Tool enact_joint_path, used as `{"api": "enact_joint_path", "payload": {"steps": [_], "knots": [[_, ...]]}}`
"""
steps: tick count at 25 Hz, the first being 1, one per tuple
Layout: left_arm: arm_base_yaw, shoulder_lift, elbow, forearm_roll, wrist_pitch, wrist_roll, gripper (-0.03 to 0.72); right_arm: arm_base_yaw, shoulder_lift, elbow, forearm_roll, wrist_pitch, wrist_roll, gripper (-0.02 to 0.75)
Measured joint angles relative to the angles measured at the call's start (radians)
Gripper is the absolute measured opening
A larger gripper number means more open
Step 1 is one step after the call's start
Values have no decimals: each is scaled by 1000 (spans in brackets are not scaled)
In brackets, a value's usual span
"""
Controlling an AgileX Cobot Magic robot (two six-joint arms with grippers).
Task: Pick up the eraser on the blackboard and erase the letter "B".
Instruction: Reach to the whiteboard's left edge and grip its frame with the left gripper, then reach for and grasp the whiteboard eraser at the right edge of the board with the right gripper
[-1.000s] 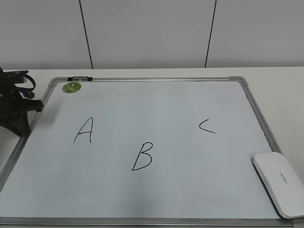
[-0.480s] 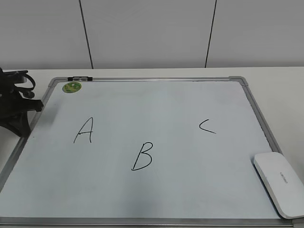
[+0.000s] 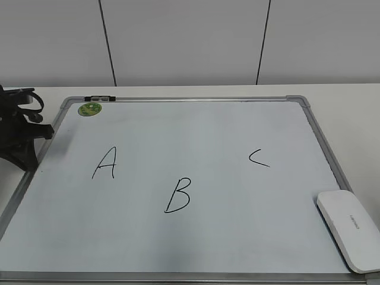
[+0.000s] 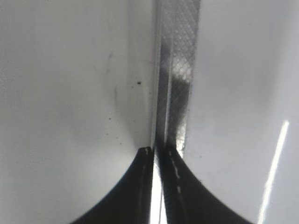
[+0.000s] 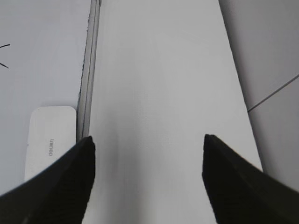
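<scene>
The eraser (image 3: 349, 230), a flat white oblong block, lies on the whiteboard's (image 3: 208, 133) front right corner, partly over its frame. The letter "B" (image 3: 178, 196) is in black at the board's front middle. My left gripper (image 4: 157, 149) is shut and empty, right over the board's left frame (image 4: 175, 70); its arm (image 3: 21, 133) shows at the left edge of the exterior view. My right gripper (image 5: 147, 140) is open and empty over the bare table, to the right of the eraser (image 5: 49, 142) and the board's right frame (image 5: 88, 70). It is out of the exterior view.
A black "A" (image 3: 105, 163) and a small "C" (image 3: 258, 157) are also on the board. A round green magnet (image 3: 90, 109) sits at its far left corner. A white wall stands behind the table.
</scene>
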Motion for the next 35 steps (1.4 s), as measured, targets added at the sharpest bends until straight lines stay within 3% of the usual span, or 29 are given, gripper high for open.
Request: {"api": "enact_joint_path", "payload": {"steps": [15, 35], "knots": [[0, 0, 0, -10, 0, 0, 30, 0, 398, -86, 333, 37, -117, 534], [0, 0, 0, -14, 0, 2, 32, 0, 794, -127, 488, 79, -250, 534]]}}
